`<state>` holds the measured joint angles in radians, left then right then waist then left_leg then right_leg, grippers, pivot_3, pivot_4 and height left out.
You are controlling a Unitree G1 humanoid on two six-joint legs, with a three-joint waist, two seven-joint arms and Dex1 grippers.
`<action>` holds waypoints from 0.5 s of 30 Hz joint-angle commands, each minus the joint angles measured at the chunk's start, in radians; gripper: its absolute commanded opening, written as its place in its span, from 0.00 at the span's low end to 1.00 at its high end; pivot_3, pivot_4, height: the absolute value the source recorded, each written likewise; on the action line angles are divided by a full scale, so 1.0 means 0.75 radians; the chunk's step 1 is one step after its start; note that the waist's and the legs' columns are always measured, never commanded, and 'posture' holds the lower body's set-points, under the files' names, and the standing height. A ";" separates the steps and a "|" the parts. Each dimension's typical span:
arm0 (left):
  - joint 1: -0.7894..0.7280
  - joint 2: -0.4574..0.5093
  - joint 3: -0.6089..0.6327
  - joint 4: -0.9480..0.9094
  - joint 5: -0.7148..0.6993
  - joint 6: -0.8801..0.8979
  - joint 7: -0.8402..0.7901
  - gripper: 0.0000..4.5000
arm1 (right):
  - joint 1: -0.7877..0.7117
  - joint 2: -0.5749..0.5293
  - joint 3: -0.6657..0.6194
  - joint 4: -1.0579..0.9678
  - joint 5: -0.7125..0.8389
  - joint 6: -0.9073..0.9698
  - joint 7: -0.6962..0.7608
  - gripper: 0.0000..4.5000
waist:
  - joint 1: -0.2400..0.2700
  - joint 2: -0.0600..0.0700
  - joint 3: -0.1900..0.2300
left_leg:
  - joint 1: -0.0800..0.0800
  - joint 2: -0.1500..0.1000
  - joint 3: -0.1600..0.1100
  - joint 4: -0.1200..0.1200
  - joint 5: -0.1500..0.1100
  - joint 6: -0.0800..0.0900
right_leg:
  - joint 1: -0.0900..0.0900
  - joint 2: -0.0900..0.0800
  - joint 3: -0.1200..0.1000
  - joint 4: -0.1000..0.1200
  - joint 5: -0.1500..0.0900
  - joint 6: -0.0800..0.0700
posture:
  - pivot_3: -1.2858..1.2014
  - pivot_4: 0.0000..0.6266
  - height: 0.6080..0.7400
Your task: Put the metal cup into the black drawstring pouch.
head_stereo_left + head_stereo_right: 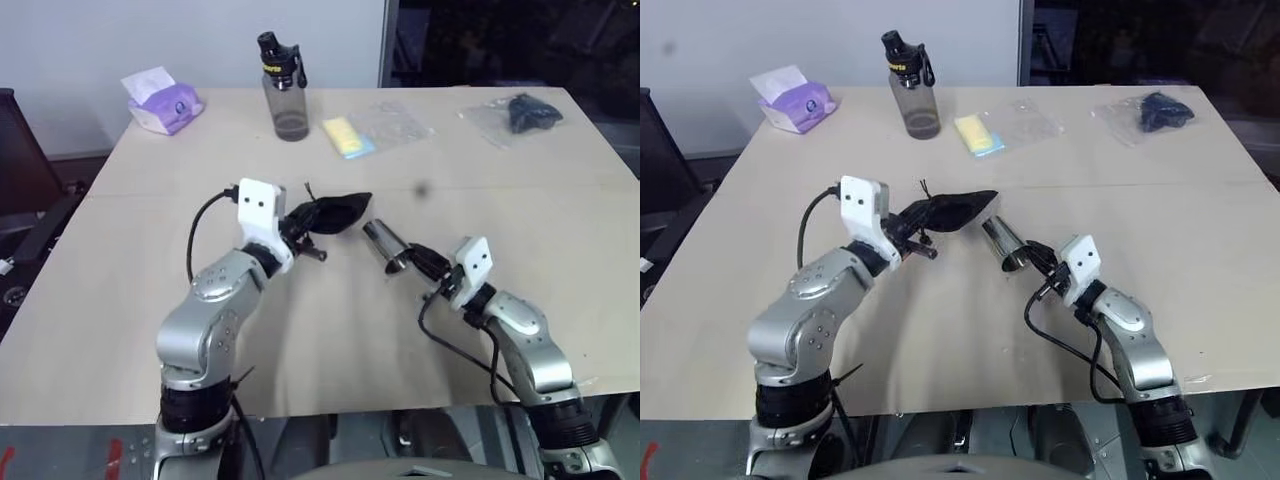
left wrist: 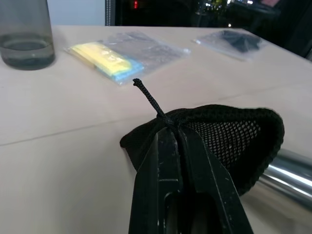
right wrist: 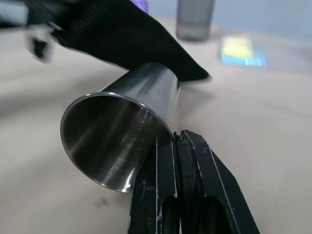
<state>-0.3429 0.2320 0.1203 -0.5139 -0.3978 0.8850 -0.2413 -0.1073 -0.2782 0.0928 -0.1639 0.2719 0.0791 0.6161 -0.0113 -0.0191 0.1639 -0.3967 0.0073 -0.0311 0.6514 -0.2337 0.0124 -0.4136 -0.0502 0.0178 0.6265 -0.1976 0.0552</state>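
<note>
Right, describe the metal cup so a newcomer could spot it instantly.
Start at the wide beige wooden table; near its middle, two robot arms meet. The right pincer grips the rim of the small shiny steel cup, tipped on its side beside the black fabric drawstring pouch. It is the only mirror-bright thing there.

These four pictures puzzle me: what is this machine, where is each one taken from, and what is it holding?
It is a two-armed robot at a table. Two pictures come from cameras in its head, looking down; the other two from cameras on its wrists, looking along the fingers. The left gripper is shut on the rim of the black drawstring pouch, and the right gripper is shut on the rim of the metal cup, whose base points at the pouch. Farther back lie a water bottle, a tissue pack, and two clear bags.
</note>
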 commanded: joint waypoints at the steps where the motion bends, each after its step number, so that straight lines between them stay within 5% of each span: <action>1: -0.068 -0.020 0.041 0.014 -0.044 0.050 0.041 0.00 | 0.005 0.022 -0.050 -0.135 0.125 -0.022 0.031 0.01 | -0.001 0.000 0.000 | 0.000 0.000 0.000 0.000 0.000 0.000 | 0.000 0.000 0.000 0.000 0.000 0.000 | 0.52 0.24 1.00; 8: -0.161 -0.083 0.038 0.087 -0.085 0.085 0.081 0.00 | -0.073 0.084 -0.012 -0.251 0.181 0.052 -0.024 0.01 | -0.003 0.000 0.000 | 0.000 0.000 -0.001 0.000 0.000 0.000 | 0.000 0.000 -0.001 0.000 0.000 0.000 | 0.52 0.24 1.00; 15: -0.175 -0.159 0.102 0.087 -0.224 0.145 0.084 0.00 | -0.142 0.088 0.059 -0.120 -0.033 0.020 -0.115 0.01 | -0.002 0.000 0.000 | 0.000 0.000 -0.001 0.000 0.000 0.000 | 0.000 0.000 -0.001 0.000 0.000 0.000 | 0.52 0.24 1.00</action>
<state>-0.4612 0.1193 0.1726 -0.4205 -0.5238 0.9883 -0.1719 -0.1914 -0.2093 0.1452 -0.2500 0.2726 0.1130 0.5537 -0.0131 -0.0191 0.1639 -0.3971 0.0071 -0.0317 0.6512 -0.2336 0.0122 -0.4137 -0.0501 0.0173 0.6267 -0.1973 0.0552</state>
